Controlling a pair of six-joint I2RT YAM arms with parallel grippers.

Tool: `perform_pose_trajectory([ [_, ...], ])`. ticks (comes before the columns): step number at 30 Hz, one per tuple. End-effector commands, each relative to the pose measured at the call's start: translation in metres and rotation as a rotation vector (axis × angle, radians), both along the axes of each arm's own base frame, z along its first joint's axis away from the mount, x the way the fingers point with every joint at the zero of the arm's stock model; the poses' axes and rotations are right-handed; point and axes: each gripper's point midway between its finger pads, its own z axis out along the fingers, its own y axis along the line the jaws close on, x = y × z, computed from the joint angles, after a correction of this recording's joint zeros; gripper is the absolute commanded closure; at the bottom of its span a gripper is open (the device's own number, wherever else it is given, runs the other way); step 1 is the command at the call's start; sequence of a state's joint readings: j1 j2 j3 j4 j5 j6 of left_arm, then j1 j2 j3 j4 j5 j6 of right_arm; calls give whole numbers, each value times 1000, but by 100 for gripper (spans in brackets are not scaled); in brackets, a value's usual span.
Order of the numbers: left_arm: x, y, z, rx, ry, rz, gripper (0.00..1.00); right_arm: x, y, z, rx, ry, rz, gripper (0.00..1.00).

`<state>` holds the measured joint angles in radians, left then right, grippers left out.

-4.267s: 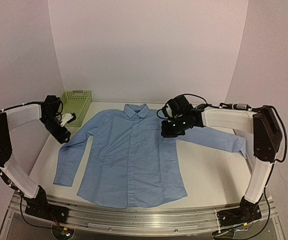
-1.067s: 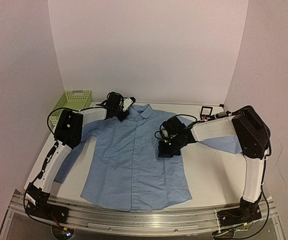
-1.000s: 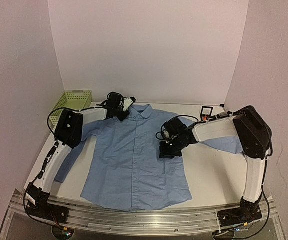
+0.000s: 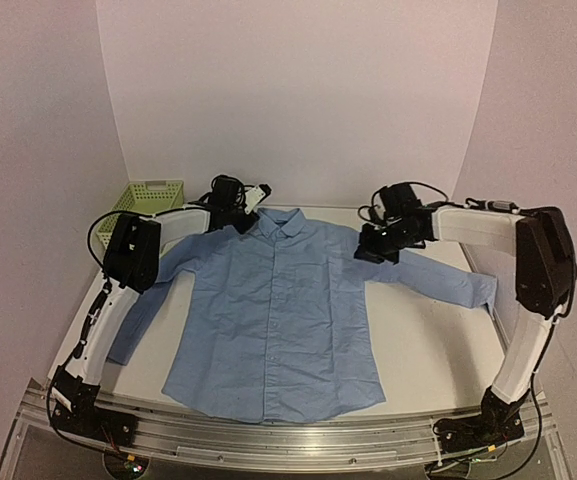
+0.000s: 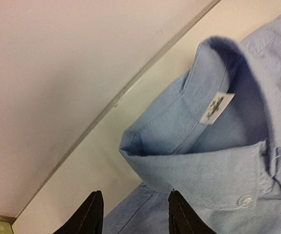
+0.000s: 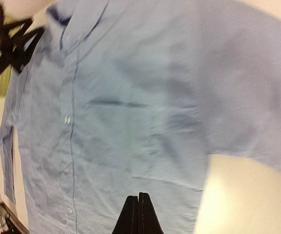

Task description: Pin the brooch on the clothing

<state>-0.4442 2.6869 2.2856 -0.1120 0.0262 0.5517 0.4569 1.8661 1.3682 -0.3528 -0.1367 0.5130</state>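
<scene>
The clothing, a light blue shirt (image 4: 268,310), lies flat and face up on the table. My left gripper (image 4: 240,220) is at the left end of its collar (image 5: 198,161). In the left wrist view that gripper (image 5: 135,217) is open, its black fingertips (image 5: 89,214) straddling the shoulder fabric just below the collar fold and holding nothing. My right gripper (image 4: 371,248) hovers over the shirt's right shoulder. Seen from the right wrist, it (image 6: 138,214) is shut with nothing visible between the fingers, above the chest pocket (image 6: 111,103) area. The brooch is out of view.
A pale green basket (image 4: 150,200) stands at the back left corner, behind my left arm. The shirt's right sleeve (image 4: 448,280) stretches toward the right edge under my right arm. Bare table (image 4: 428,350) shows at the front right.
My right gripper has moved from over the shirt's chest back and right to the shoulder. The left gripper has stayed at the collar, its jaws a little wider.
</scene>
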Motion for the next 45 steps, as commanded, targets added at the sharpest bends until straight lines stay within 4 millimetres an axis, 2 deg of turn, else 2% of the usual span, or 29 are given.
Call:
perform_pose_trajectory([
  [1,-14,-18,113,-109,-121,-80,53,7,-102,21,-82,-9,-246,100],
  [5,-25,-16,133,-116,-105,-90,51,-2,-197,-10,-220,90,-424,100],
  [8,-42,-11,132,-92,-38,-106,51,-5,-240,-25,-290,139,-486,100],
  [10,-58,-3,121,-56,18,-117,50,-5,-259,-28,-348,153,-507,100],
  [14,-83,21,83,21,131,-109,50,-9,-296,-36,-509,196,-521,100],
  [19,-98,46,48,61,231,-68,50,-24,-347,-65,-690,318,-532,100],
  [22,-106,53,36,78,260,-50,50,-32,-363,-73,-741,365,-543,100],
  [25,-114,63,25,88,299,-20,50,-43,-366,-82,-752,406,-537,100],
  [27,-123,68,15,94,329,-11,50,-53,-359,-94,-724,446,-518,100],
  [31,-140,75,-11,111,384,-8,50,-78,-331,-123,-589,544,-500,100],
  [33,-143,77,-20,114,395,-6,50,-84,-311,-127,-527,561,-490,100],
  [38,-141,73,-20,102,387,-16,50,-83,-258,-119,-402,543,-450,100],
  [42,-137,72,-17,103,372,-23,50,-80,-230,-103,-298,523,-455,100],
  [45,-136,70,-16,98,366,-27,50,-83,-224,-96,-257,520,-465,100],
])
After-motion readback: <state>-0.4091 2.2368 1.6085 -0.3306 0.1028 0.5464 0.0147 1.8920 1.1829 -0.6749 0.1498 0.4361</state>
